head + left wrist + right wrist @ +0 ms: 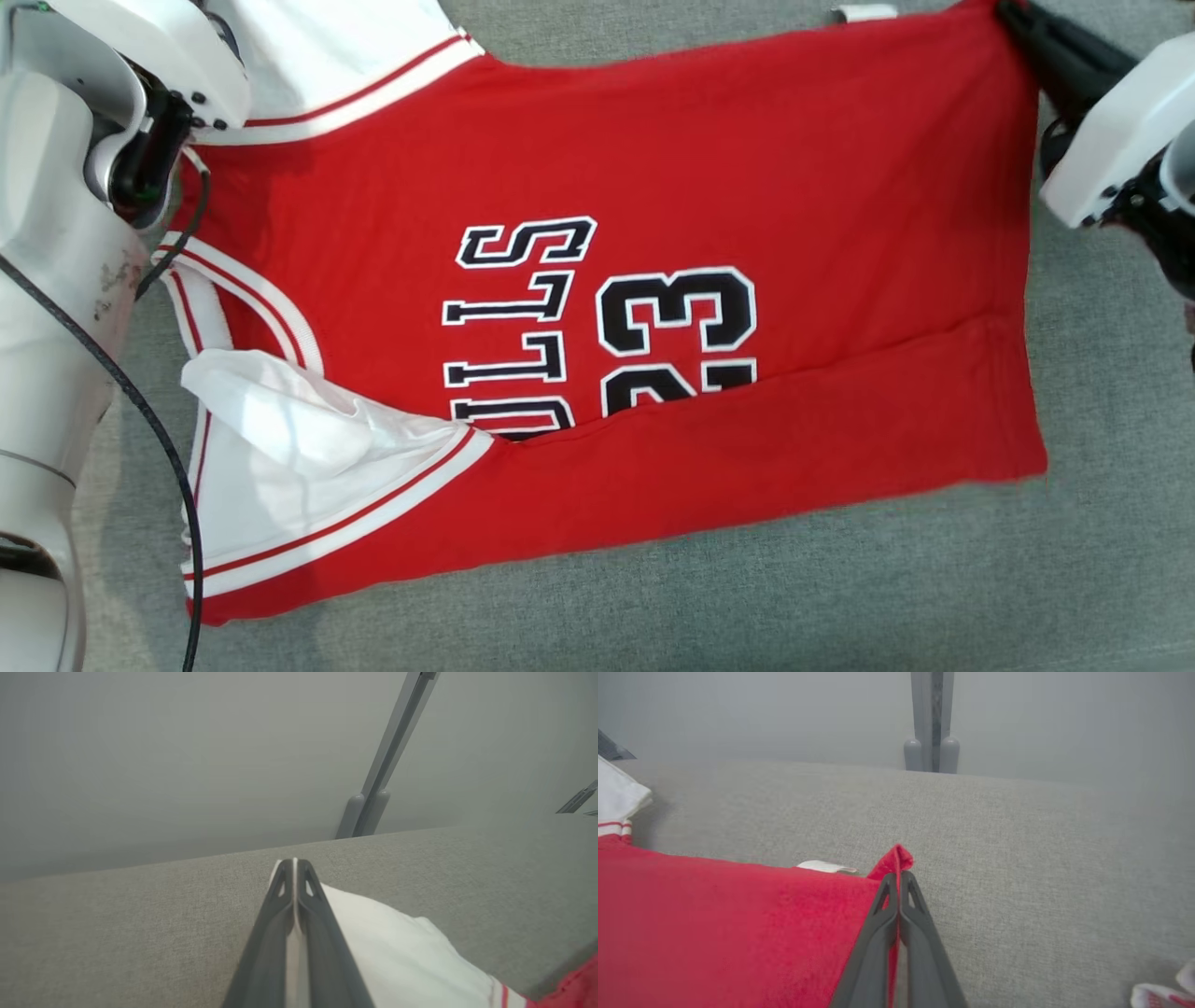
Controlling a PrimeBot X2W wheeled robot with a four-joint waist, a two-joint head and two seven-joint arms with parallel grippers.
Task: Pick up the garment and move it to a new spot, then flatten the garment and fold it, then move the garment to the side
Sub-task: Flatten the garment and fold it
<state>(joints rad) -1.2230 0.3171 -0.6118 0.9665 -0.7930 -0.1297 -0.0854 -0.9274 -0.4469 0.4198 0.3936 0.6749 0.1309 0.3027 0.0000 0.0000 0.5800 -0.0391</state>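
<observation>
The garment (747, 187) is a red jersey with white trim and black lettering, spread sideways on the grey surface. Its near long edge is folded over, covering part of the lettering. My left gripper (294, 865) is shut on the jersey's white shoulder cloth (397, 942) near the table's far edge, with white fabric pinched between the fingers. At the far right, my right gripper (900, 877) is shut on the red hem corner (894, 856), which pokes up past the fingertips. The head view has those dark fingers (1027, 42) at the jersey's top right corner.
Grey cloth covers the table (840, 579). A grey post (931, 718) stands beyond the far edge. A white tag (864, 12) sticks out by the hem. A black cable (159, 439) hangs along my left arm. A small white and red cloth item (1157, 994) lies at the right.
</observation>
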